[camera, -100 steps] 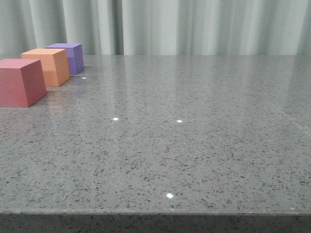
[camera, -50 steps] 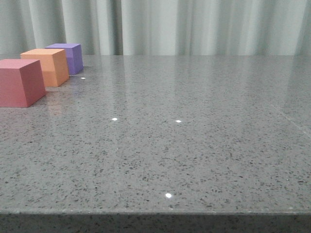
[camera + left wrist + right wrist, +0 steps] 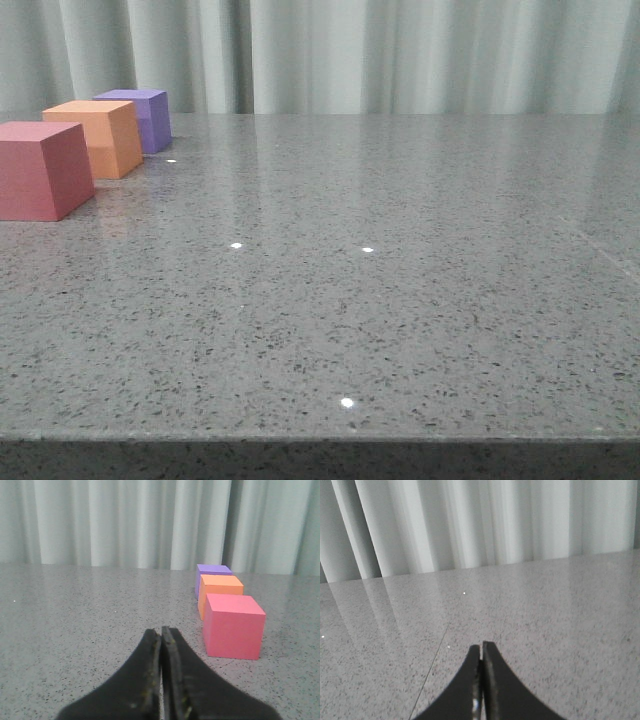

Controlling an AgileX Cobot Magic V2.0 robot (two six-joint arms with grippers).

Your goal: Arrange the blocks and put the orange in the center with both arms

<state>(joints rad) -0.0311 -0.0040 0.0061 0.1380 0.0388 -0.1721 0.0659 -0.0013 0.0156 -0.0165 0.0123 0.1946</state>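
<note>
At the far left of the front view, three cubes sit in a diagonal row on a grey speckled desk [image 3: 400,300]. Nearest the camera, at the left edge, is the pinkish-red cube [image 3: 42,170]. Just behind it and slightly rightward is the orange cube [image 3: 98,137], and behind that, towards the upper right, the purple cube [image 3: 140,118]. The orange cube already lies between the other two. Whether neighbouring cubes touch cannot be told from here. The rest of the desk, to the right, shows only small glints of light, with pale pleated curtains [image 3: 400,55] behind. No arm appears in this view.

From the left wrist camera, the left hand [image 3: 161,630] sits at bottom centre, its two black fingers pressed together and holding nothing. The same row runs up the right half of the frame: pinkish red nearest, then orange, then purple.

From the right wrist camera, the right hand [image 3: 481,647] is likewise closed and empty at bottom centre, with only bare desk and curtain beyond it.

Judging by its plain matte faces and crisp edges, the orange cube looks rigid, light and not slippery. Its two faces clear of the neighbouring cubes seem the best place to grip it.
</note>
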